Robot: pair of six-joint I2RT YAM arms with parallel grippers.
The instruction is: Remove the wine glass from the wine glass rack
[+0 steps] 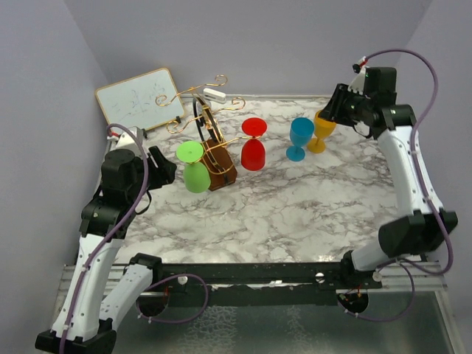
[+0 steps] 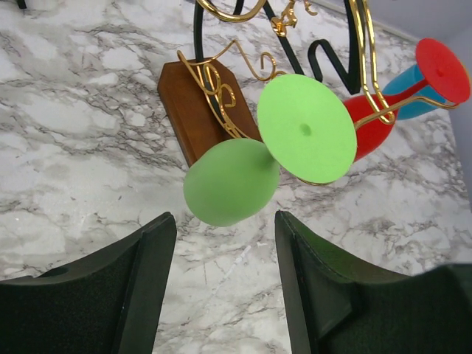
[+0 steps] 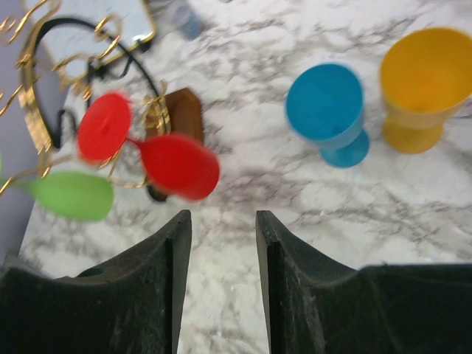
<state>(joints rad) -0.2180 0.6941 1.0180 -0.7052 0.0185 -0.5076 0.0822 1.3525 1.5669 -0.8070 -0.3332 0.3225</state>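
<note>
The top camera looks down from high behind the near edge over the whole white marble-patterned counter point(image 1: 295, 214). Both wrist cameras share the gold wire rack point(image 2: 190, 103); the left sits closer.

Four wine glasses. Two hang on the rack: the green wine glass point(image 1: 195, 168) and the red wine glass point(image 1: 254, 144). Two stand toward the far right corner of the table point(image 1: 280, 214): the blue wine glass point(image 1: 300, 138) and the yellow wine glass point(image 1: 321, 131). One wine glass rack point(image 1: 221, 175). One whiteboard point(image 1: 140, 99), at the far left corner. Two grippers: the left gripper point(image 2: 225, 221) and the right gripper point(image 3: 223, 217).
</note>
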